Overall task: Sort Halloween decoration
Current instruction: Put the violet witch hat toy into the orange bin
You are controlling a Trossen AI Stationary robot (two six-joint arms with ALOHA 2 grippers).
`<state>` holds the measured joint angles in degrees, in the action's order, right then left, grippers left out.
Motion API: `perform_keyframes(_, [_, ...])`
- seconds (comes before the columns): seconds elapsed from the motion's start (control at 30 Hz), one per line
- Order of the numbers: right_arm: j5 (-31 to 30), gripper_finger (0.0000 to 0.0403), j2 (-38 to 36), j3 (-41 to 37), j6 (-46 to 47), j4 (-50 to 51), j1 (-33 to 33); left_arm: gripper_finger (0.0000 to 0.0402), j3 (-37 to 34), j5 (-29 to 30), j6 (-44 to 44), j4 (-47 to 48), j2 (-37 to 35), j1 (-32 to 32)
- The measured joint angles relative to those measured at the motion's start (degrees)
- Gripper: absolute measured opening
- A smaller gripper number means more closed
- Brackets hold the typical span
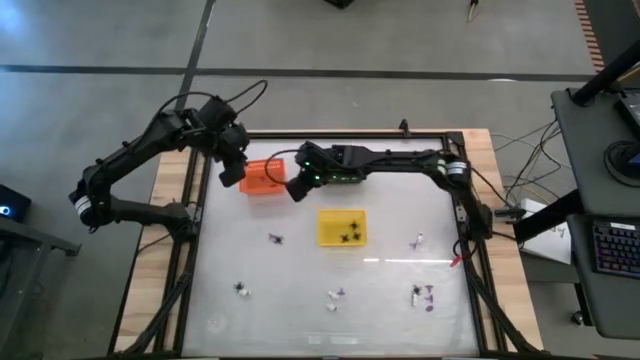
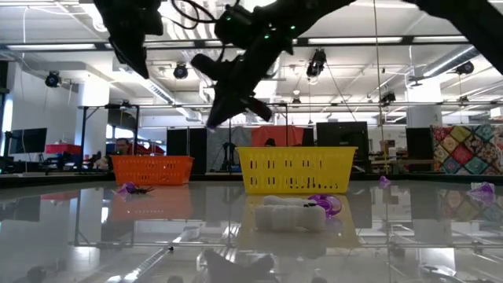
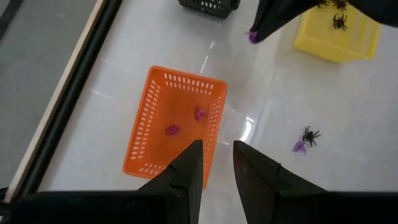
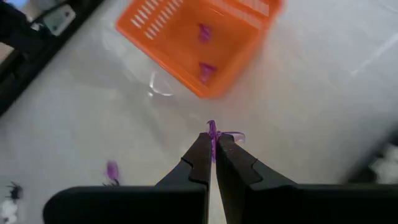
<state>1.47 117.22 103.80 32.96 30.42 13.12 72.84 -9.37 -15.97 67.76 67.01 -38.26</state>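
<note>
My right gripper is shut on a tiny purple Halloween decoration piece. It hangs above the table just right of the orange basket, which holds two purple pieces. My left gripper stands open above the basket's left end with nothing between its fingers. The yellow basket holds black spiders. More small pieces lie loose on the table, among them a spider next to a purple piece. My right gripper pinches the purple piece between its two fingertips, and part of the piece sticks out past them. The fingers slant down toward the orange basket from the table's right side. The piece is lifted clear of the table.
A black basket stands on the table to the right of the orange one. Loose pieces lie near the front edge and at the front right. A white piece with a purple one beside it lies in front of the yellow basket.
</note>
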Motion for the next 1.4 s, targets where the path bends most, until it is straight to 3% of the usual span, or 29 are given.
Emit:
perform_keyframes(0.27, [3.6, 0.0009, 10.2, 14.2, -2.6, 0.6, 1.4, 0.0071, -7.0, 0.0, 3.2, -5.4, -4.3, 0.0])
perform_keyframes(0.5, [5.9, 0.0009, 15.3, 20.5, -3.1, 0.9, 3.1, 0.0071, -8.3, 0.0, 3.7, -5.8, -5.8, 0.0])
perform_keyframes(1.1, [8.2, 0.0012, 19.7, 21.8, -4.6, -3.4, 5.7, 0.0071, -8.3, 0.0, 4.7, -6.8, -5.5, 0.0])
perform_keyframes(1.4, [9.3, 0.0074, 19.6, 22.1, -4.7, -4.4, 5.7, 0.0071, -8.3, 0.0, 4.8, -6.9, -5.4, 0.0])
